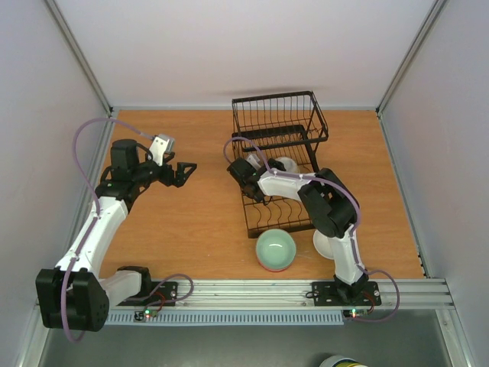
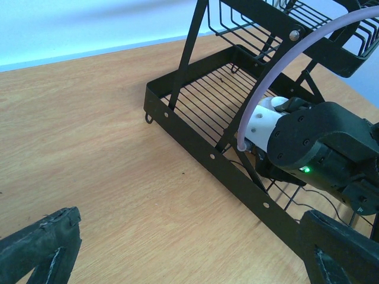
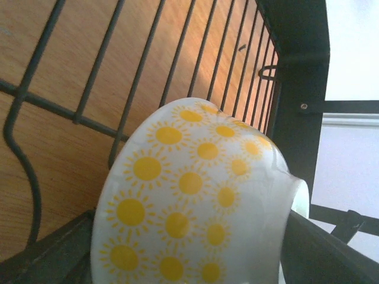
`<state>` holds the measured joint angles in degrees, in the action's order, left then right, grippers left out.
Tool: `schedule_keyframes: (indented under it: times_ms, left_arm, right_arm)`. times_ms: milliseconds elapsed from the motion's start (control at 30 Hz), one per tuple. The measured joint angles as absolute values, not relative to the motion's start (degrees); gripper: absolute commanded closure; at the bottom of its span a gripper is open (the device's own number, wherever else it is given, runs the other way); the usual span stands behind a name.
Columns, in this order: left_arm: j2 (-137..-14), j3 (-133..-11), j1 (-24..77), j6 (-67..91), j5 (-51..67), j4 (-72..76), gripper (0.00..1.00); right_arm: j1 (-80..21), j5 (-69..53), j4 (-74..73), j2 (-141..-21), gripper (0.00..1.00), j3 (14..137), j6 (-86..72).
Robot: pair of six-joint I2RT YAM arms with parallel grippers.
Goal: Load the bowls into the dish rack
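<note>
The black wire dish rack (image 1: pixel 280 115) stands at the back centre of the table. My right gripper (image 1: pixel 243 173) reaches into its lower tier from the right. In the right wrist view it (image 3: pixel 189 251) is closing on a white bowl with yellow sun spots (image 3: pixel 189 201), on its side just over the rack wires (image 3: pixel 95 115). A white bowl (image 1: pixel 287 164) rests in the rack's lower tier. A pale green bowl (image 1: pixel 275 249) stands upright on the table in front of the rack. My left gripper (image 1: pixel 180 171) is open and empty, left of the rack (image 2: pixel 204 151).
A plain white bowl (image 1: pixel 324 243) sits on the table beside the green one, partly hidden by the right arm. The right arm's wrist (image 2: pixel 323 145) and its purple cable lie over the rack's lower tier. White walls enclose the table on three sides.
</note>
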<state>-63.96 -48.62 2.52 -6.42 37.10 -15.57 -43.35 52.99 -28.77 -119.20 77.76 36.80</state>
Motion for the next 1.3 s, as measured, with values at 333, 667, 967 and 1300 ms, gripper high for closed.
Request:
schedule_keyframes:
  times_ms: [333, 667, 967, 1300]
  left_arm:
    - [-64.0, -48.6, 2.4, -6.4, 37.1, -15.6, 0.01]
    - [-64.0, -48.6, 2.3, -6.4, 37.1, -15.6, 0.01]
    - [-64.0, -48.6, 2.3, -6.4, 37.1, -15.6, 0.01]
    - [-63.9, -48.6, 2.3, -6.4, 37.5, -15.6, 0.01]
  right_arm:
    - [-43.3, 53.6, -28.4, -118.7, 0.64, 76.9, 36.0]
    - [-43.3, 47.9, -25.9, -107.8, 0.76, 69.3, 34.6]
    - [-41.2, 41.8, -22.5, -95.9, 0.77, 63.1, 33.2]
    - [-32.6, 30.1, -19.9, -86.1, 0.8, 52.9, 29.3]
